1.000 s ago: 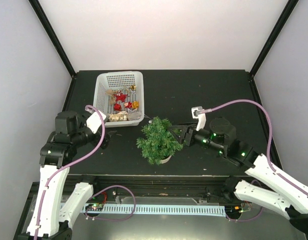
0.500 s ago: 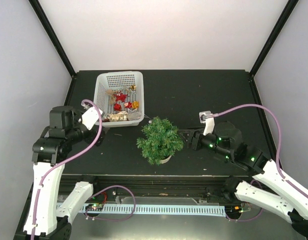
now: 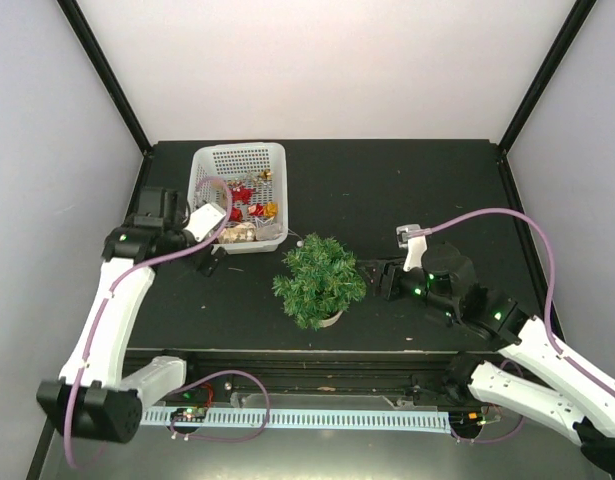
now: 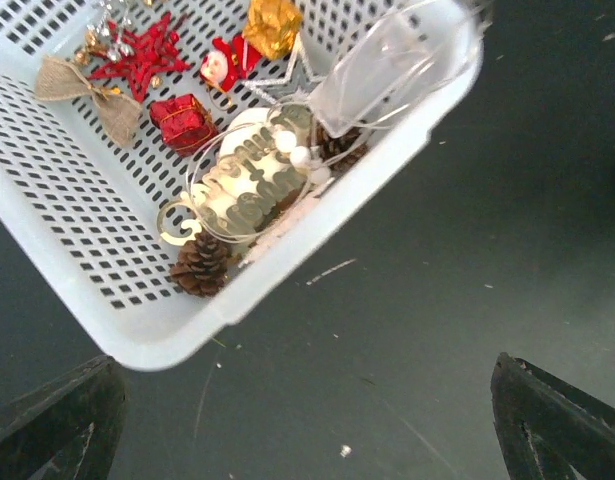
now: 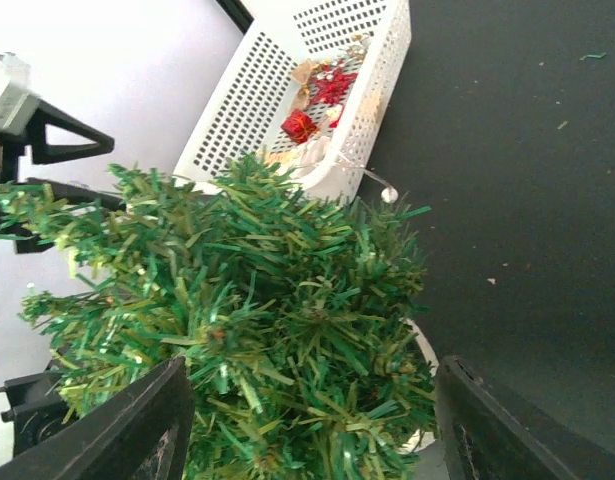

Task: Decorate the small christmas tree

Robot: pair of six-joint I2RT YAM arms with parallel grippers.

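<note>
I read the small christmas tree standing upright in its round cream pot on the black table, near the front edge and roughly midway between the two arms; the white perforated basket sits behind it and to its left, apart from it, with a thin wire tipped by a white bead reaching from the basket's near corner toward the treetop; the left gripper is low over the table just in front of the basket's near-left corner; in the left wrist view its two dark fingers are spread wide with only bare table between them, so I log the left gripper as open and holding nothing; the same view shows the basket with a pine cone, a gold cut-out word sign, a red gift box, a burlap bow, a red star-like spray, a small Santa figure and a gold wrapped piece; the right gripper lies level with the tree, just beside its right side and pointing at it; in the right wrist view its fingers stand well apart at either side of the frame, so I log the right gripper as open, gripping nothing; the tree fills the space ahead of it, and I cannot tell whether a fingertip touches the needles; the basket shows beyond the tree.
</note>
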